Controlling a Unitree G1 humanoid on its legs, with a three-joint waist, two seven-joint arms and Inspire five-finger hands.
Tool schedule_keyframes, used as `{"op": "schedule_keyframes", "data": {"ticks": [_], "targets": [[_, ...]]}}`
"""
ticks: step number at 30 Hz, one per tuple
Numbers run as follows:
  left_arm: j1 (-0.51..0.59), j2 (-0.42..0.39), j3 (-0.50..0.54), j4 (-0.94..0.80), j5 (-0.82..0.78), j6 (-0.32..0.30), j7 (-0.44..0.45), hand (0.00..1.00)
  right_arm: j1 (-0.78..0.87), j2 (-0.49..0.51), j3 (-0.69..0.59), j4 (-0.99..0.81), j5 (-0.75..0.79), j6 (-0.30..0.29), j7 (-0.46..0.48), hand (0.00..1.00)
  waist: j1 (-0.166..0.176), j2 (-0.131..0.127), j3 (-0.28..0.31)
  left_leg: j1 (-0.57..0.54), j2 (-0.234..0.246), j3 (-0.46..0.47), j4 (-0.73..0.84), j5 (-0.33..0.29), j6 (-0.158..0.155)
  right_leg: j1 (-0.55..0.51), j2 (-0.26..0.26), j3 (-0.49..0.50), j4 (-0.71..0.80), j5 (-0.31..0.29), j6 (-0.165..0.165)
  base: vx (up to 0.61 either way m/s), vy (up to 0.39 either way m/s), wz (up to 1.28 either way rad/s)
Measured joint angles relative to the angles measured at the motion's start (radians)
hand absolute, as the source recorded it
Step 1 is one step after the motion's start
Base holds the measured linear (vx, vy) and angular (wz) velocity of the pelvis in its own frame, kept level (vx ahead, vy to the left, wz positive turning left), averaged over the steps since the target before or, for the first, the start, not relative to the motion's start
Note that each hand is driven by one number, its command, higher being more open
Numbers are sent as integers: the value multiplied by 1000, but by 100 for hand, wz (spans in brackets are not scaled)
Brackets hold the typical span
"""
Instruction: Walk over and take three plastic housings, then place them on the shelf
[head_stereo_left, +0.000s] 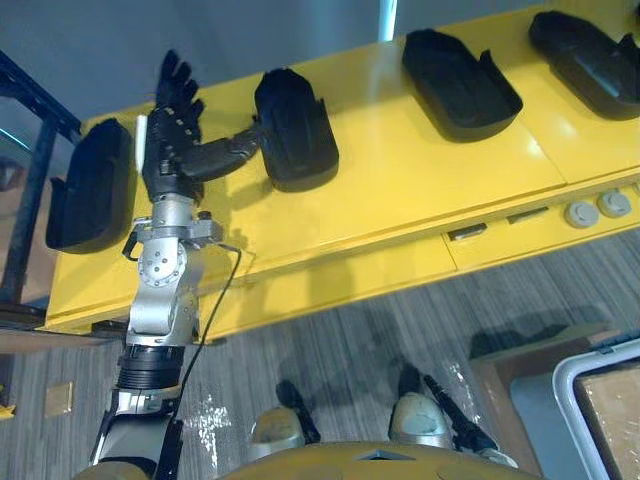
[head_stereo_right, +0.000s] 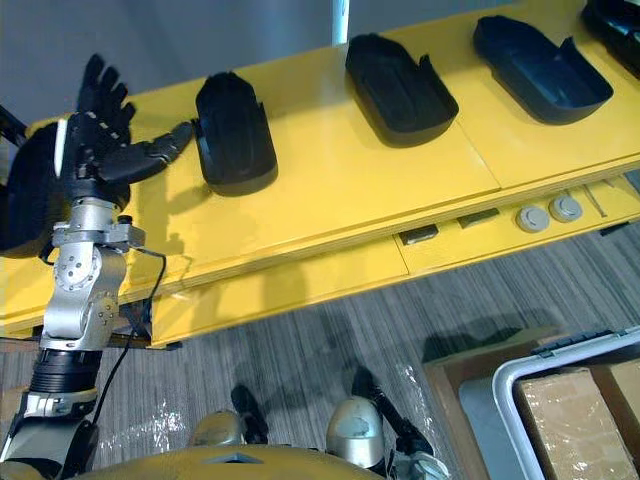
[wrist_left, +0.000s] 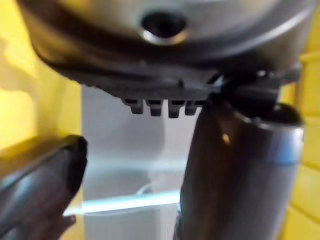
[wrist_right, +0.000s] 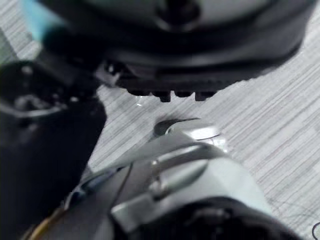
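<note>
Black, hollow, boat-shaped plastic housings (head_stereo_left: 295, 130) found in a row along the long yellow table (head_stereo_left: 400, 190), well apart. Saw the left hand (head_stereo_left: 170, 125) over the table's left part, fingers straight and spread, thumb tip just beside the second housing from the left, gripping nothing. Saw the right hand (wrist_right: 190, 55) relaxed above the grey floor (wrist_right: 280, 125). Noted brown cardboard boxes (head_stereo_right: 575, 410) inside a white-rimmed bin (head_stereo_right: 570, 352), near right.

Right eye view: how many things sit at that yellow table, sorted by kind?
black plastic housings: 5, one cut off at the top right corner
round grey knobs: 2
Total: 7
</note>
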Motion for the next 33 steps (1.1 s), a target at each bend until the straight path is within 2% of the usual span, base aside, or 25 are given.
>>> {"op": "schedule_keyframes", "data": {"ticks": [3,4,6,7,12,15,17,22,24,27,30,33], "targets": [[39,-1,1,-11,20,0,1,100,8,1,-9,2,-3,-7,-71,100,4,14,-25,27,-4,-2,-14,1,-1,33,0,-11,-15,1,4,14,5,4],[77,-1,1,-11,17,1,3,100,21,6,-11,4,0,-39,-138,100,6,20,-50,32,-8,-10,-27,8,-4,45,0,-23,-26,1,7,8,-6,17],[107,-2,3,-11,16,1,3,100,28,6,-12,3,1,-58,-168,100,14,21,-64,35,-9,-14,-36,12,-5,48,0,-26,-26,1,7,13,-4,10],[151,-14,14,-11,16,1,2,100,32,6,-13,-3,0,-83,-198,100,35,15,-75,46,-13,-13,-52,19,-5,53,1,-26,-27,1,8,0,0,0],[266,-41,52,-16,29,11,-2,100,39,15,38,-76,2,-123,-238,100,58,-28,-106,47,-18,-39,-67,33,-4,75,0,-55,-43,5,14,-14,-4,15],[329,-64,92,-16,102,49,34,100,42,9,88,-142,11,-100,-232,100,67,-57,-127,47,-18,-51,-67,35,-4,94,0,-73,-53,7,16,-7,-4,15],[333,-64,114,-12,102,70,62,100,35,5,105,-151,12,-85,-217,100,74,-64,-136,47,-19,-59,-68,38,-4,100,1,-80,-57,8,16,-8,-7,10],[315,-60,203,2,101,79,101,100,40,1,121,-123,20,-5,-171,100,80,-54,-171,47,-19,-60,-69,39,-5,102,1,-80,-57,9,17,-2,-1,1],[270,-18,229,61,94,89,105,100,65,1,121,-96,17,32,-150,100,82,-43,-181,49,-18,-61,-72,41,-5,106,2,-81,-57,9,16,0,0,0],[231,33,254,107,77,103,107,100,96,1,119,-61,-1,58,-125,100,79,-39,-187,49,-17,-60,-72,43,-5,106,2,-81,-57,11,15,0,0,0],[197,75,289,120,49,119,105,100,141,1,115,-31,-4,86,-93,100,78,-45,-190,42,-17,-61,-73,45,-4,101,2,-81,-59,13,15,-10,1,0],[130,139,293,213,16,120,94,100,168,2,83,-21,-5,90,-71,100,67,-59,-195,22,-17,-75,-73,49,-2,92,2,-94,-60,11,12,-30,2,14]]}}
